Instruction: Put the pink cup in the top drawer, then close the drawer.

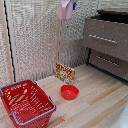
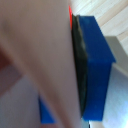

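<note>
so, end effector (image 1: 70,6): clamped on the cup, high above the bowl, blue tip showing beside it
cup (image 1: 64,10): pink, lifted off the floor, well above the bowl
pad (image 2: 95,70): blue, pressed to the cup's wall
top drawer (image 1: 106,35): open, chest (image 1: 107,47) beyond the bowl
bowl (image 1: 69,92): red, beside the basket (image 1: 26,102)

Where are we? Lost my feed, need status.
Gripper shut on pink cup, held high near frame top. Top drawer of chest open, cup not in yet. Red bowl, red basket on floor, below.
</note>
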